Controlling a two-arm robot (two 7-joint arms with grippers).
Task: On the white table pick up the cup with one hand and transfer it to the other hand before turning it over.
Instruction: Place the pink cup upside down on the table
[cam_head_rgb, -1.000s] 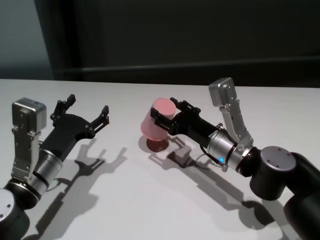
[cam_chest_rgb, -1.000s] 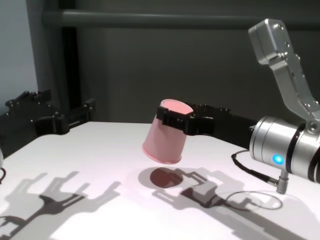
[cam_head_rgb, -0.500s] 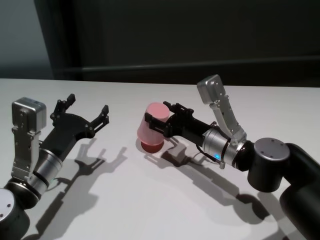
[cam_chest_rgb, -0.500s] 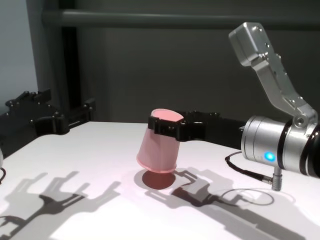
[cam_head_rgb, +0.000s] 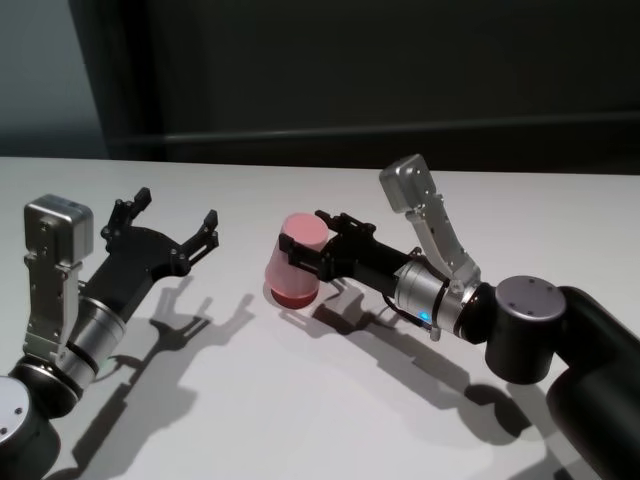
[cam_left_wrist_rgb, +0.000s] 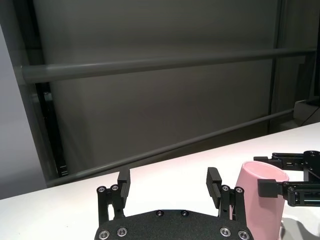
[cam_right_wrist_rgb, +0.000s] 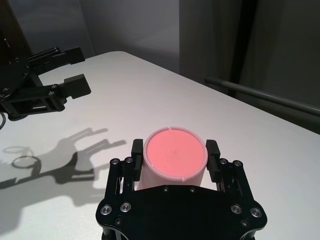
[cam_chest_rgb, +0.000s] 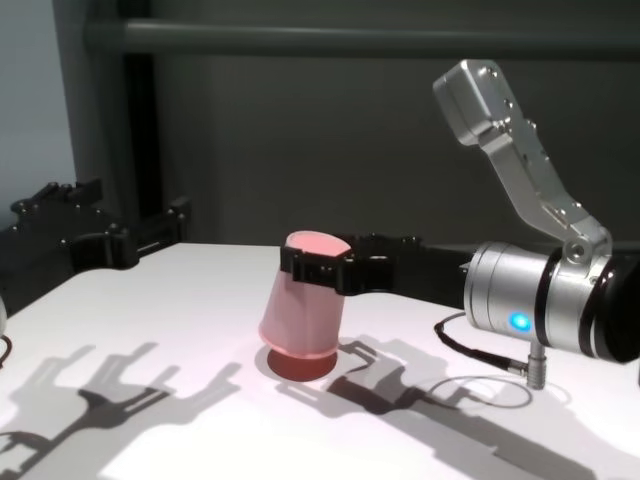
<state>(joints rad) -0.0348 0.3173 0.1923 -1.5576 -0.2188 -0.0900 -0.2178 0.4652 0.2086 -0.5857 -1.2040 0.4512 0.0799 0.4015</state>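
The pink cup (cam_head_rgb: 293, 260) is upside down, its narrow base up and its wide rim low over the white table (cam_head_rgb: 300, 400), tilted slightly. I cannot tell whether the rim touches the table. My right gripper (cam_head_rgb: 306, 240), on the blue-lit arm, is shut on the cup near its base; in the right wrist view a finger (cam_right_wrist_rgb: 137, 150) presses each side of the cup (cam_right_wrist_rgb: 173, 159). My left gripper (cam_head_rgb: 172, 218) hovers open and empty to the left of the cup, apart from it. The chest view shows the cup (cam_chest_rgb: 303, 310) over its dark shadow.
A dark wall and a horizontal rail (cam_left_wrist_rgb: 165, 64) run behind the table's far edge. The right arm's black cable loop (cam_chest_rgb: 490, 365) hangs near the tabletop. Bare table (cam_chest_rgb: 200, 420) lies in front of and between both arms.
My right gripper has carried the upturned cup down and to the left, from well above the table to just over it. The left arm has not moved.
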